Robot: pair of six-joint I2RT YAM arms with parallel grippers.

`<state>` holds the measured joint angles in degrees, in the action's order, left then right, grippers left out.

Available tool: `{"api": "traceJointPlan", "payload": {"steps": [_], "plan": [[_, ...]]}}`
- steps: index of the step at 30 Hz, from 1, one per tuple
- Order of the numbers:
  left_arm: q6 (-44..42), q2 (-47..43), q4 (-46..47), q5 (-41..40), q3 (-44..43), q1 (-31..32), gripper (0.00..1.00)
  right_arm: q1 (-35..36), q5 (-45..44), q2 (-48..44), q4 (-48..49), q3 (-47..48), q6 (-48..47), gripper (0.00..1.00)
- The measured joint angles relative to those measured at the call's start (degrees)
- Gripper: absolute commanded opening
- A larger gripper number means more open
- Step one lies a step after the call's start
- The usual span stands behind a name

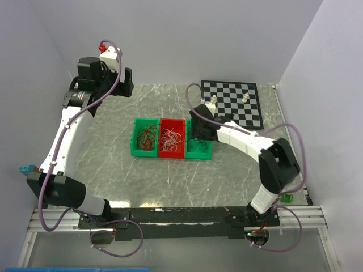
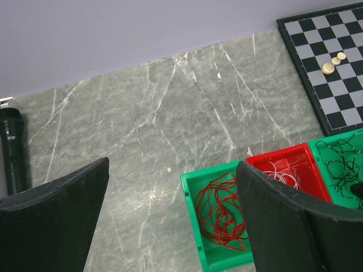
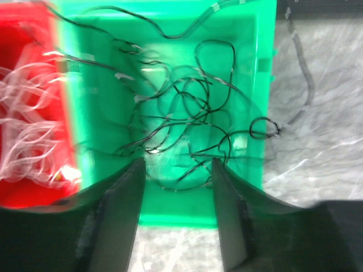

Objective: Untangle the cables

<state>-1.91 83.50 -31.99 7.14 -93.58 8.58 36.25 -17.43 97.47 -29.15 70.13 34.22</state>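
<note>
Top external, layout: grey marble table [image 1: 153, 175], chessboard [image 1: 233, 103] at the far right, three bins in a row at centre, touching side by side.
Bins: left green bin [image 1: 135, 139], red bin [image 1: 172, 121] in the middle, right green bin [image 1: 199, 157]. The last is partly covered by the right arm's wrist.
Left gripper [image 2: 170, 226]: fingers spread wide with nothing between them. It is raised over the far left of the table, well apart from the bins.
Right gripper [image 3: 177, 170]: fingers parted, tips above the right green bin, not yet down at the wires. Nothing is clamped, and I cannot tell whether a strand is touched.
Red-brown cables [image 2: 218, 212]: one curly bunch lying in the left green bin.
White cables [image 1: 171, 136]: one tangled bunch in the red bin.
Black cables [image 3: 187, 113]: loose tangle in the right green bin. One small loop lies over the side wall toward the table, and one strand runs along the far rim.
Chess pieces [image 2: 329, 68]: a few small pale pieces close together on the chessboard.
</note>
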Motion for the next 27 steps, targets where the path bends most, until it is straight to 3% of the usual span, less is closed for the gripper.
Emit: {"api": "traceJointPlan", "payload": {"steps": [12,19,27], "plan": [[-0.63,-0.09,-0.02,0.68,0.42,-0.04,0.97,-0.90,2.45,-12.81,-3.13,1.03,0.20,0.76],[-0.96,-0.09,-0.04,0.63,0.42,-0.26,0.97,-12.09,6.88,-15.15,0.20,-1.64,1.57,0.84],[-1.75,-0.11,-0.04,0.55,1.14,-0.44,0.96,-21.73,24.13,-7.32,13.16,-12.31,6.67,0.83]]}}
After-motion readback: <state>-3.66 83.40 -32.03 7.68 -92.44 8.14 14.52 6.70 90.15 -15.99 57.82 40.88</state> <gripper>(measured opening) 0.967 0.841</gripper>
